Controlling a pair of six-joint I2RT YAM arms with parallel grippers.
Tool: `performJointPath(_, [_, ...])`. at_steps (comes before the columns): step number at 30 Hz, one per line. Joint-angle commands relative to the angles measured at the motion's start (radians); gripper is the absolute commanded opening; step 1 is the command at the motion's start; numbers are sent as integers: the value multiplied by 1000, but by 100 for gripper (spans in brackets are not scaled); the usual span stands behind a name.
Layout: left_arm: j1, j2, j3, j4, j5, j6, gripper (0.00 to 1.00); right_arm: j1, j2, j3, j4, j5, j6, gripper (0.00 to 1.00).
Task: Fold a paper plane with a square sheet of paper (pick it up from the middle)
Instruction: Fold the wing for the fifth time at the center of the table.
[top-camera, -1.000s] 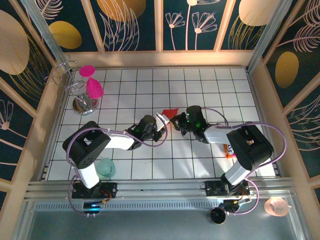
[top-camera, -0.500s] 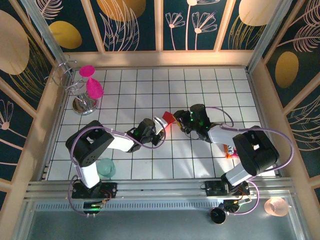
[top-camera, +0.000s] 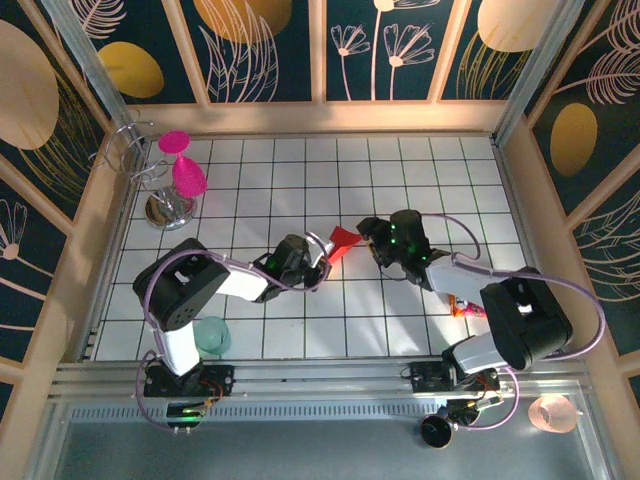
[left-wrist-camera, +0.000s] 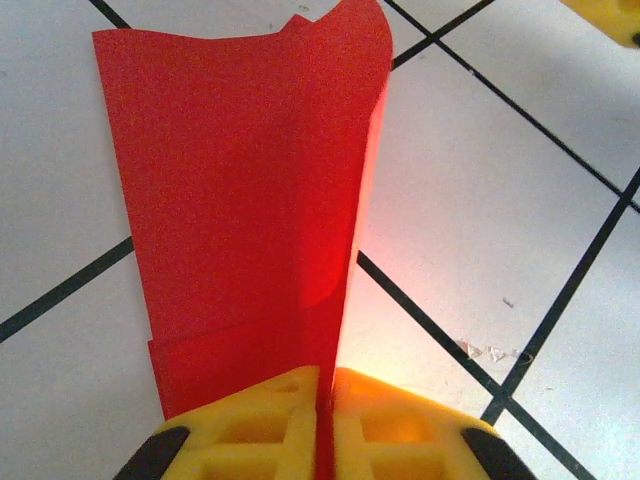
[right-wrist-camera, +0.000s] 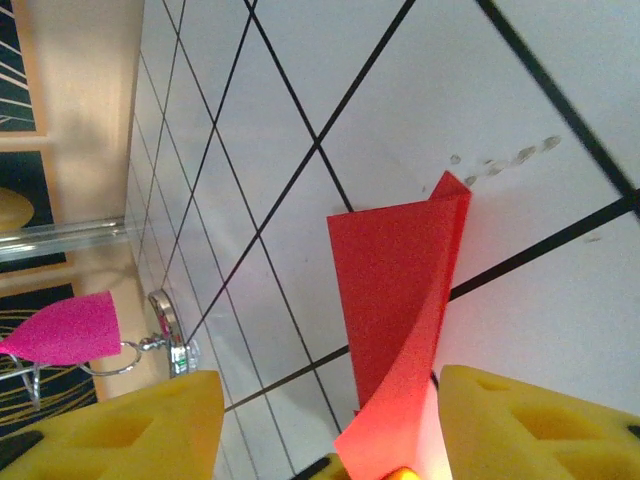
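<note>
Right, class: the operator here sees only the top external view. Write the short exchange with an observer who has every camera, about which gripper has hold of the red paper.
Operator: Is the left gripper actually gripping the red paper? From above I just see them meet.
Observer: Yes. The left wrist view shows its yellow pads shut on the paper's near edge.
Operator: And the right gripper?
Observer: Open. In the right wrist view its fingers stand wide apart, one on either side of the paper.
Operator: Is the sheet flat?
Observer: No, it is folded into layers and its far corner curls.
</note>
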Motion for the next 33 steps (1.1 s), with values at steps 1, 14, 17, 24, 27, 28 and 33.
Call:
performJointPath(1, [37, 8, 35, -28, 119, -120, 8, -20, -43, -35, 15, 42, -101, 62])
performJointPath(14, [94, 56, 110, -57, 321, -388, 4, -33, -10, 2, -30, -39, -387, 68])
performJointPath(17, [101, 71, 116, -43, 353, -445, 3, -33, 36, 31, -54, -67, -414, 69])
performJointPath(24, [112, 110, 137, -4, 442, -573, 3, -26, 118, 85, -85, -113, -454, 69])
performJointPath(27, [113, 123, 135, 10, 446, -611, 3, -24, 138, 97, -97, -119, -472, 68])
performJointPath(28, [115, 126, 132, 24, 448, -628, 3, -22, 146, 105, -104, -126, -479, 68])
performJointPath(33, [122, 139, 126, 82, 465, -714, 2, -13, 188, 143, -151, -144, -527, 66])
